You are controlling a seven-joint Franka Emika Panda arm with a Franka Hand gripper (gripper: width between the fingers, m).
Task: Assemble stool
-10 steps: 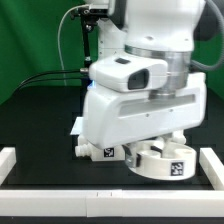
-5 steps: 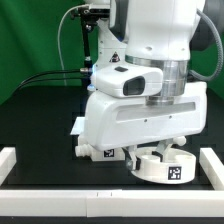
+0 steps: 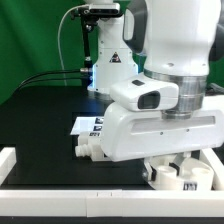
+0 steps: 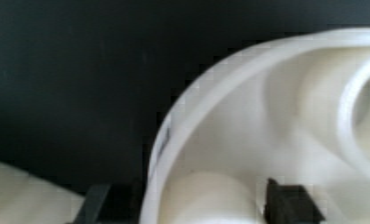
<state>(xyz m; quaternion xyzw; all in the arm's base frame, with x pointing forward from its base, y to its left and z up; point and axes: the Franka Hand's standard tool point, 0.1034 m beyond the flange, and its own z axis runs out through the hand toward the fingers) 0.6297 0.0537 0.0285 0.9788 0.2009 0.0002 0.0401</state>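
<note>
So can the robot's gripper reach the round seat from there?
Most likely yes: in the wrist view the gripper sits right at the seat, one finger on each side of its rim. Whether it grips is unclear.

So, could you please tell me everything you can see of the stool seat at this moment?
The seat is a thick round disc of white, plastic-looking material, level, on or just above the black table at the exterior view's lower right, beside the white border rail. The arm hides part of it; rounded hollows show on its upper face. In the wrist view its curved rim passes between the dark fingertips of the gripper; whether they clamp it is unclear.
</note>
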